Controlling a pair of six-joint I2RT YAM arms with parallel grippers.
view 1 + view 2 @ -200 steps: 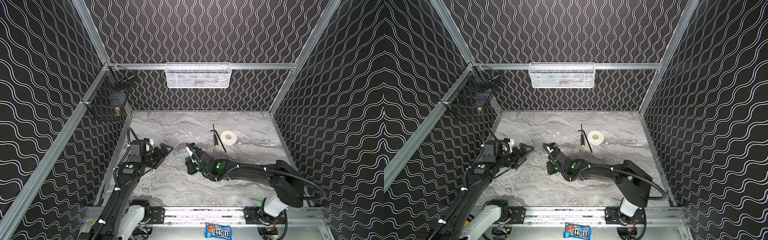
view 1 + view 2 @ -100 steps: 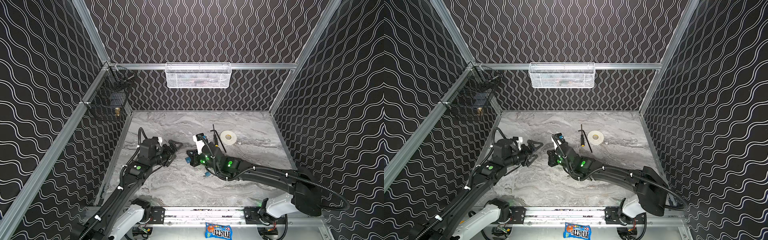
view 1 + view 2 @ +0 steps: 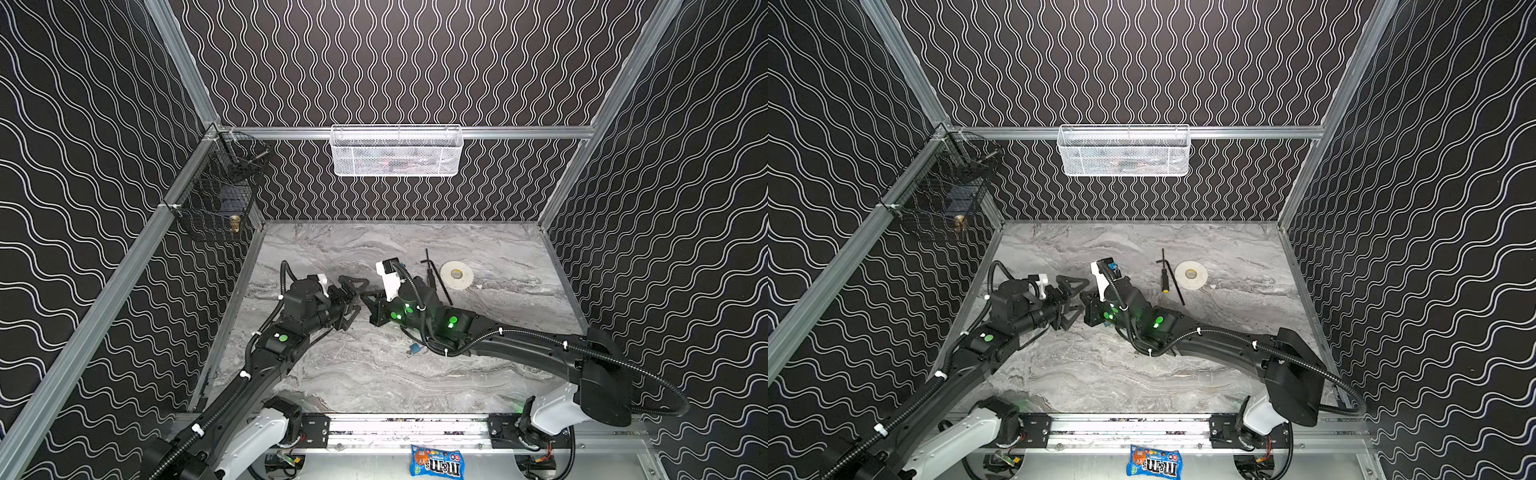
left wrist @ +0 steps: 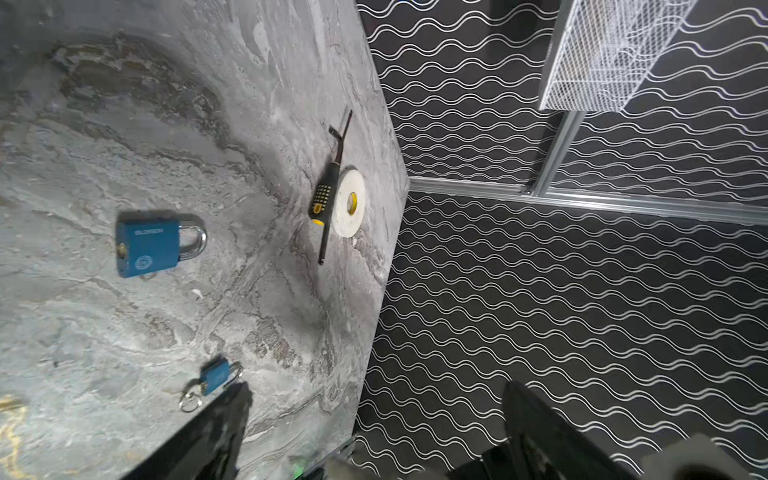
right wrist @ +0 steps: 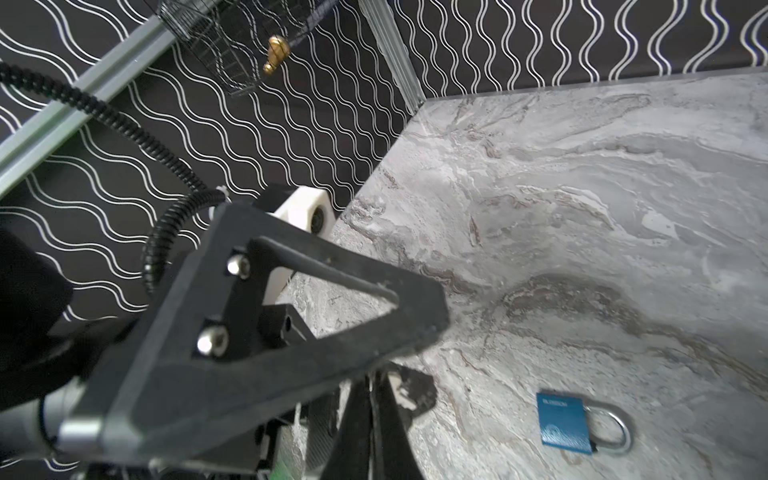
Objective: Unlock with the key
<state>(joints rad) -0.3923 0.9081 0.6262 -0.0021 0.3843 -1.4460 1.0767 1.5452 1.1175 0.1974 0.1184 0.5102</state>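
Left wrist view: large blue padlock (image 4: pixel 147 247) lies flat on the marble tabletop (image 4: pixel 104 104). Its shackle is seated in the body and the brass keyway is at the opposite end. A smaller blue padlock (image 4: pixel 216 376) lies apart from it, with a metal ring (image 4: pixel 189 403) at its keyway end. The key itself is too small to make out. Farther right on the table a black-and-yellow screwdriver (image 4: pixel 322 199) lies along a thin hex key (image 4: pixel 324 249), both just beside a white tape roll (image 4: pixel 343 208).

Both top views: left gripper (image 3: pixel 357 302) sits low over the centre-left of the table, pointing right. Its jaws are spread wide and nothing is between them. Right gripper (image 3: pixel 365 297) reaches in from the right, pointing left, with its tips at the mouth of the left's open jaws. I cannot tell whether they touch.

Right wrist view: the right fingers (image 5: pixel 353 436) are pressed together with nothing visible between them. One triangular finger of the left gripper fills the foreground. The large blue padlock rests on the table to one side of the tips, clear of both grippers.

The right wrist hides the large padlock in both top views. In a top view the smaller blue padlock (image 3: pixel 415 349) shows on the near side of the right arm, just beside its cable. A white mesh basket (image 3: pixel 397 151) hangs on the far wall.
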